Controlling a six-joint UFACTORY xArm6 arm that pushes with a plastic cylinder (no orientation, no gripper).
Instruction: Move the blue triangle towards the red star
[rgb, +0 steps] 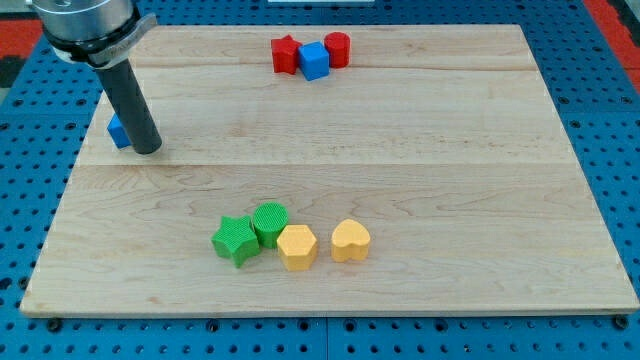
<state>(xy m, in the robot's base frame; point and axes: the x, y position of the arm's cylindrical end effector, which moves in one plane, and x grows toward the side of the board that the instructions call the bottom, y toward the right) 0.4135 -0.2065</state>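
Observation:
The blue triangle (118, 132) lies near the board's left edge, mostly hidden behind my rod. My tip (147, 151) rests on the board, touching the triangle's right side. The red star (286, 54) sits at the view's top centre, far to the upper right of the triangle. A blue cube (314, 61) touches the star's right side, and a red cylinder (338, 48) sits just right of the cube.
A green star (235, 240), a green cylinder (270, 222), a yellow hexagon (297, 247) and a yellow heart (350, 241) cluster at the view's bottom centre. The wooden board (450, 180) lies on a blue pegboard.

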